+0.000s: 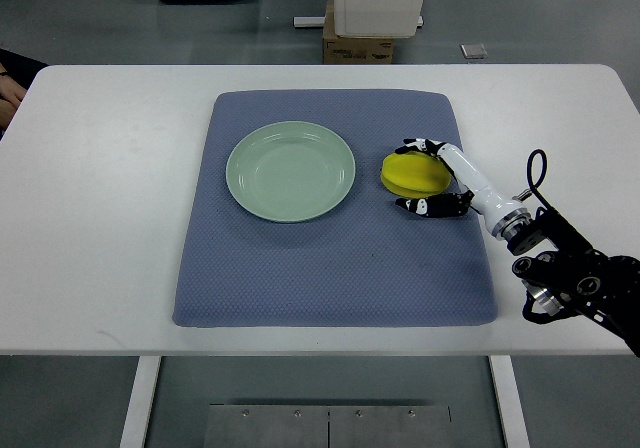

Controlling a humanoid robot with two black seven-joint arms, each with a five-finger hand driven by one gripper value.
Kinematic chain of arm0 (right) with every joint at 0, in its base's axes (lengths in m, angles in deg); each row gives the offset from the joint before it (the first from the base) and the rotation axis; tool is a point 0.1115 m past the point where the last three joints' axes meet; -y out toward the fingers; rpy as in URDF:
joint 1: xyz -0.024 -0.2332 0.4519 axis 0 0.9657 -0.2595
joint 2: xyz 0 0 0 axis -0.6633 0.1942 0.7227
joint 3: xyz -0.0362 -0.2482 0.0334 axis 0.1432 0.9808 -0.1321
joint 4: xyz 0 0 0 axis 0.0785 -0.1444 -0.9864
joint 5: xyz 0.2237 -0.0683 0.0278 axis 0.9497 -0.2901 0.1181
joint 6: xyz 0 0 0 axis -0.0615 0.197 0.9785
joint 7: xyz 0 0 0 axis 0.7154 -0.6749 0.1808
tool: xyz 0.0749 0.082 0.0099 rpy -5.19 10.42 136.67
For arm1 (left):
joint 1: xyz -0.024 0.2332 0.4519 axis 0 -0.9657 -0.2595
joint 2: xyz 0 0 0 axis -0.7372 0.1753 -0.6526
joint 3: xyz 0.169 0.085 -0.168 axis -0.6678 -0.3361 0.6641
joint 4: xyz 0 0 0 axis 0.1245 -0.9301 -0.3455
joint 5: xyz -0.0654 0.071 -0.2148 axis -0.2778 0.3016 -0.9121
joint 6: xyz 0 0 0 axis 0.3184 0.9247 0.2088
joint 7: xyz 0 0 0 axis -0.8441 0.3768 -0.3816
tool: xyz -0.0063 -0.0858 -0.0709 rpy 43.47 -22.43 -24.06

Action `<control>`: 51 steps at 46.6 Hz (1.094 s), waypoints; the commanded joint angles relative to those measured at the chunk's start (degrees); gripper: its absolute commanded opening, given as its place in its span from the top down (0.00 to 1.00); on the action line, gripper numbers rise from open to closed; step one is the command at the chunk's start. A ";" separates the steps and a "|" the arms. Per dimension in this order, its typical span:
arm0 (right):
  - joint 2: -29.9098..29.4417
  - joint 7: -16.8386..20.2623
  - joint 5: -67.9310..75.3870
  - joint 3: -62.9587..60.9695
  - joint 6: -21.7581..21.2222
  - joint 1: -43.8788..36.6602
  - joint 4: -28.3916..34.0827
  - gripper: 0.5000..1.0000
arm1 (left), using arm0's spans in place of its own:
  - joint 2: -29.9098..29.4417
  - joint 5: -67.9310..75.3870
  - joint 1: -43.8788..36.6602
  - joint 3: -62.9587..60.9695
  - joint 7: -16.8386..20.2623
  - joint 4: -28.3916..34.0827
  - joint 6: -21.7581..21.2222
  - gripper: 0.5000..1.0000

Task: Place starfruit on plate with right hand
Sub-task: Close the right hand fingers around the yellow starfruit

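A yellow starfruit (412, 171) lies on the blue-grey mat (330, 268), just right of an empty pale green plate (290, 171). My right hand (414, 177) reaches in from the lower right and straddles the fruit. Its fingers (418, 147) curve over the fruit's far edge, and the thumb (420, 206) sits by its near edge with a small gap. The fruit still rests on the mat, and the hand looks open around it. My left arm does not show.
The mat covers the middle of a white table (100, 218). A person's dark sleeve and hand (10, 80) show at the far left edge. Boxes and equipment (375, 18) stand on the floor beyond the table.
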 commanded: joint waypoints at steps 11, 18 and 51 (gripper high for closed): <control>0.08 0.00 0.75 0.45 -0.23 -0.82 -0.15 1.00 | 0.00 0.04 -0.01 0.00 0.00 0.00 0.01 0.00; 0.08 0.00 0.92 0.45 -0.67 -0.99 -0.15 1.00 | 0.00 0.04 -0.01 0.00 0.00 0.00 0.01 0.00; 3.68 0.00 5.49 -8.95 -4.80 -1.34 1.78 1.00 | 0.00 -0.04 -0.01 0.00 0.00 0.00 0.01 0.00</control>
